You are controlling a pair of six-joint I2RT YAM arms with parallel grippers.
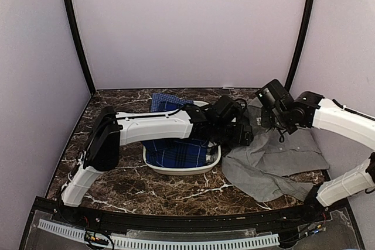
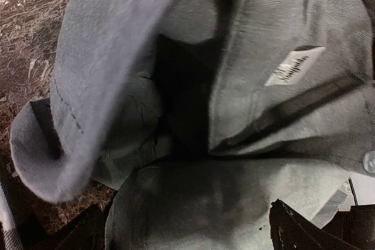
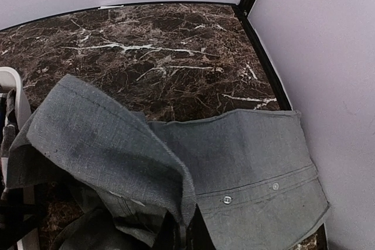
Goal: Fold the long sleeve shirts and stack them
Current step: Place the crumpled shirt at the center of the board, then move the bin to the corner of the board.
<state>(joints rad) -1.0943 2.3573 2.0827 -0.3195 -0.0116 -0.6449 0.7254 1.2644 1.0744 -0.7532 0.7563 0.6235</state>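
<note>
Top external view: we note the grey shirt lying rumpled on the table just right of the basket, which holds the plaid shirt. At the shirt's far edge the right gripper looks pinched shut on a raised grey fold, probably to pull it flat for folding. Over the collar, the left gripper sits against the cloth. Its jaws are wide open.

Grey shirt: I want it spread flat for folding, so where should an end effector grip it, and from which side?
Probably grip the grey shirt along the straight edge of its flat panel, coming low from the bare marble table bordering it: that edge lies flat and smooth, while the rest is bunched.
</note>
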